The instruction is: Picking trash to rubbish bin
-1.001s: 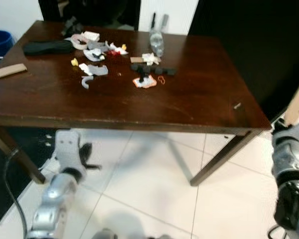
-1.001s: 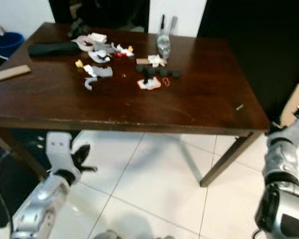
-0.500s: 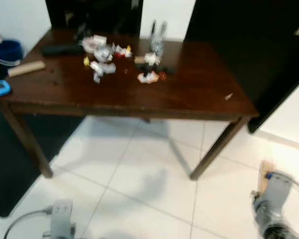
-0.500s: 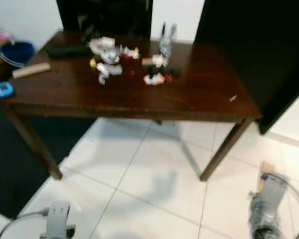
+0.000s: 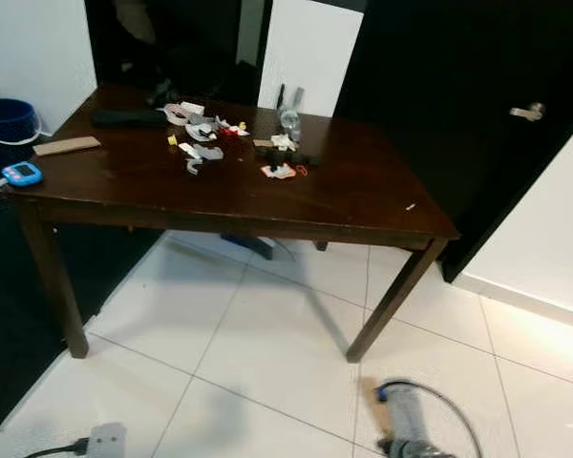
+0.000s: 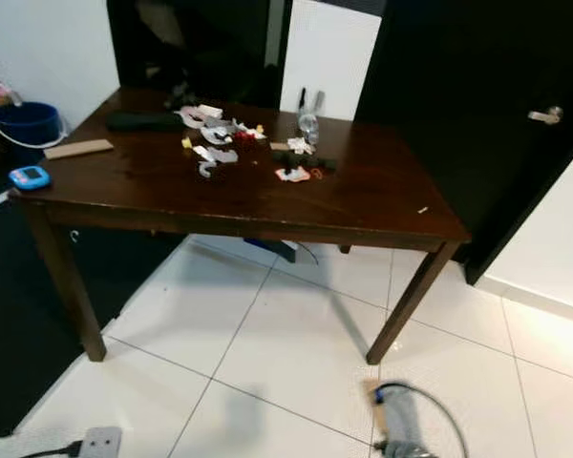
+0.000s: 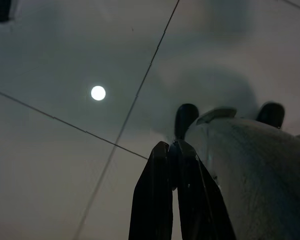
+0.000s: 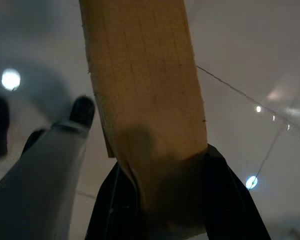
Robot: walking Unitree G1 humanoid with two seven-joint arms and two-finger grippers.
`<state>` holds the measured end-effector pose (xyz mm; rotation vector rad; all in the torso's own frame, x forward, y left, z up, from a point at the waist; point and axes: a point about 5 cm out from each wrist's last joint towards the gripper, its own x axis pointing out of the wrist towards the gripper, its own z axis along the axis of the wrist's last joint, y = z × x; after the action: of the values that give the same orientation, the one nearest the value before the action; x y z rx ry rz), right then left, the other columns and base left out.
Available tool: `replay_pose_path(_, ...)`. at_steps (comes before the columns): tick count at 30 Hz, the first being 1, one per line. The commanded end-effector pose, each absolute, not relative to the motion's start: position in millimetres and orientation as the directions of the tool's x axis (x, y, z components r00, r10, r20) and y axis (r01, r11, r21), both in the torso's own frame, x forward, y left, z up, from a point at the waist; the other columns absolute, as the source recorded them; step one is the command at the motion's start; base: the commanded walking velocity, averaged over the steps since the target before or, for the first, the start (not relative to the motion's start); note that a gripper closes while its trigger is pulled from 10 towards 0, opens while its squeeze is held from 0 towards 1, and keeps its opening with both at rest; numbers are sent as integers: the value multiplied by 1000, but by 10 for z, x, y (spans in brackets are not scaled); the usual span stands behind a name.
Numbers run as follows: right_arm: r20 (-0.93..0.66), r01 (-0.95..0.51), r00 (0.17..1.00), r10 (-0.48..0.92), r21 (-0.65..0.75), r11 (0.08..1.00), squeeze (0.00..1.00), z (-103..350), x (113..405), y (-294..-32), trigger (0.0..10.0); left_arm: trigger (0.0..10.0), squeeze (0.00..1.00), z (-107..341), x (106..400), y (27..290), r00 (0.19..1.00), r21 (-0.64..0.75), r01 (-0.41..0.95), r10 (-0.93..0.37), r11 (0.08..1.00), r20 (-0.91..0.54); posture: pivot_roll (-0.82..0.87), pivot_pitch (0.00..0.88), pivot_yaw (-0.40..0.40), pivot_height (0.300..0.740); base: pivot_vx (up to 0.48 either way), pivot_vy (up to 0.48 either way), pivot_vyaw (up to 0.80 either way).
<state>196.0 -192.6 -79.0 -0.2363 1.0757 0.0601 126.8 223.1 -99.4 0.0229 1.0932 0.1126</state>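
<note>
Between the black fingers of your right gripper (image 8: 162,200) sits a flat strip of pale wood (image 8: 145,100), clamped at its lower end, the rest of the strip reaching out past the fingertips over the white tiled floor (image 8: 250,45). Your left gripper (image 7: 176,200) has its two fingers pressed together with nothing between them; it hangs above the same tiles, beside a grey part of the robot's body (image 7: 245,170).

Looking outward from the head views, both arms are low at the near edge of the picture: the left wrist (image 5: 105,441) at the near left, the right arm (image 5: 408,429) at the near right, with a cable looped by it.

Farther off stands your dark wooden desk (image 5: 344,196). The trash (image 5: 202,143) lies in a loose cluster on its far half, left of centre: white and grey scraps, a yellow bit and a red bit. Just right of that cluster are a clear bottle (image 5: 288,116), a black object (image 5: 291,157) and an orange-and-white scrap (image 5: 279,172). A long black item (image 5: 126,117) lies at the far left of the desk, a second wood strip (image 5: 67,145) near the left edge, and a small blue device (image 5: 21,173) at the near left corner.

A blue bucket (image 5: 5,119) stands on the floor to the far left, beyond the desk. A dark door with a metal handle (image 5: 527,112) is at the far right.
</note>
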Motion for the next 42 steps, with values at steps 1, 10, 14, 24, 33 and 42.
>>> replay_pose_path(1, -887, -245, 460, -48, -179, 953, 0, -793, 1954, -1923, 10000, 10000, 0, -1103, 1072, 1995, 374, 30, -17, 34, 999, -927, 275, 0, -150, 740, 0, 0, 0)
replay_pose_path(10, -889, -395, 457, -17, -220, 892, 0, -794, 1980, -1810, 10000, 10000, 0, -1067, 1266, 1878, 403, 17, 33, 3, 999, -915, 256, 0, -165, 740, 0, 0, 0)
replay_pose_path(14, -889, -394, 458, -21, -224, 891, 0, -799, 1966, -1822, 10000, 10000, 0, -1074, 1249, 1869, 398, 18, 35, 3, 999, -918, 249, 0, -164, 740, 0, 0, 0)
replay_pose_path(24, -892, -89, 450, -44, -94, 992, 0, -891, 1790, -1779, 10000, 10000, 0, -1117, 997, 2049, 306, 77, 238, 0, 968, -952, 156, 0, 38, 740, 0, 0, 0)
replay_pose_path(33, -889, -118, 454, -65, -132, 984, 0, -861, 1823, -1899, 10000, 10000, 0, -1039, 1181, 2219, 369, 102, 65, 71, 993, -927, 160, 0, -105, 740, 0, 0, 0)
replay_pose_path(42, -865, -89, 495, -89, -152, 984, 0, -759, 2003, -1989, 10000, 10000, 0, -1122, 1046, 1946, 316, 68, 234, -10, 970, -949, 178, 0, -81, 740, 0, 0, 0)
